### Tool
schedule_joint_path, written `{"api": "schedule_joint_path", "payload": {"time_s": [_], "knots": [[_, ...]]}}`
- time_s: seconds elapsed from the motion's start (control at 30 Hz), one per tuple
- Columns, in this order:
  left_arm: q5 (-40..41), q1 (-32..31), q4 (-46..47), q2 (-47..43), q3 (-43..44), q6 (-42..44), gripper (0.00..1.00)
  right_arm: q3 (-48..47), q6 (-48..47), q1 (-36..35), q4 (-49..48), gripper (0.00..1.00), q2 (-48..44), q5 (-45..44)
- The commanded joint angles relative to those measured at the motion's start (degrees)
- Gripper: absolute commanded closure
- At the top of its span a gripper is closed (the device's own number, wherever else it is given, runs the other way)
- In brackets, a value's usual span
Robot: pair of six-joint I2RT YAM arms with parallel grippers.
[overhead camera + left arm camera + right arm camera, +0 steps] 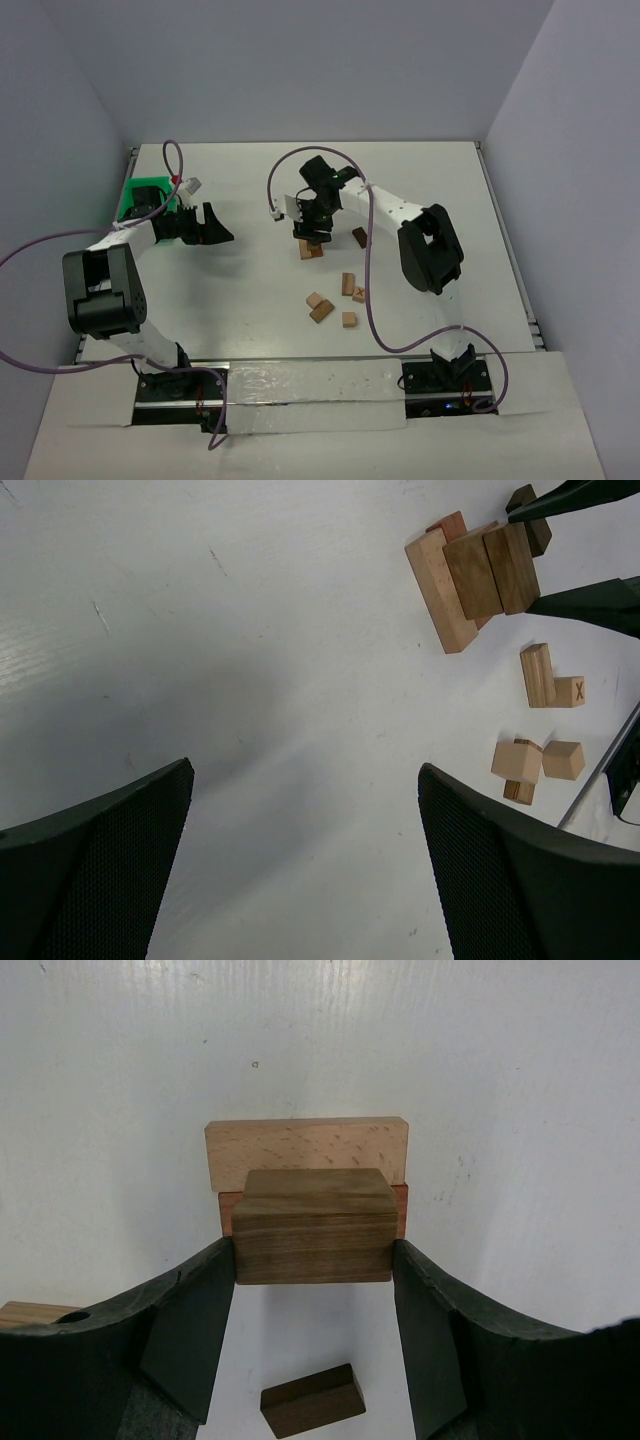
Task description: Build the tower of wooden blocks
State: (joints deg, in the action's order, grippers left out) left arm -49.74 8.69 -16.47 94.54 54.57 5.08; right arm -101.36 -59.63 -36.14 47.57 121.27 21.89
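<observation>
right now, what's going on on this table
The right claw is clamped on a dark brown block, holding it on top of the low tower of a few blocks mid-table. The left claw hangs open and empty near the green tray. Several loose blocks, including the X block, lie nearer the arm bases, not yet stacked.

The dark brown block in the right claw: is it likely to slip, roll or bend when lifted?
The dark brown block looks like solid wood, so probably rigid. Its flat ends meet the right claw squarely, so slipping seems unlikely. Flat faces should not roll.
</observation>
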Motion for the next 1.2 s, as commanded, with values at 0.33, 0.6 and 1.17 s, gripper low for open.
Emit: {"api": "schedule_joint_path", "payload": {"time_s": [0.33, 0.6, 1.17], "knots": [[-1.2, 0.4, 1.2, -0.5, 0.5, 0.4, 0.01, -2.1, 0.3, -0.6, -1.4, 0.35, 0.5, -0.6], [-1.3, 0.4, 1.2, -0.6, 0.5, 0.4, 0.01, -2.0, 1.2, -0.8, -1.8, 0.0, -0.2, -0.5], [-7.0, -1.9, -8.8, -7.1, 10.4, 10.8, 0.06, -3.9, 13.0, 1.0, -0.3, 0.0, -18.9, 7.4]]}}
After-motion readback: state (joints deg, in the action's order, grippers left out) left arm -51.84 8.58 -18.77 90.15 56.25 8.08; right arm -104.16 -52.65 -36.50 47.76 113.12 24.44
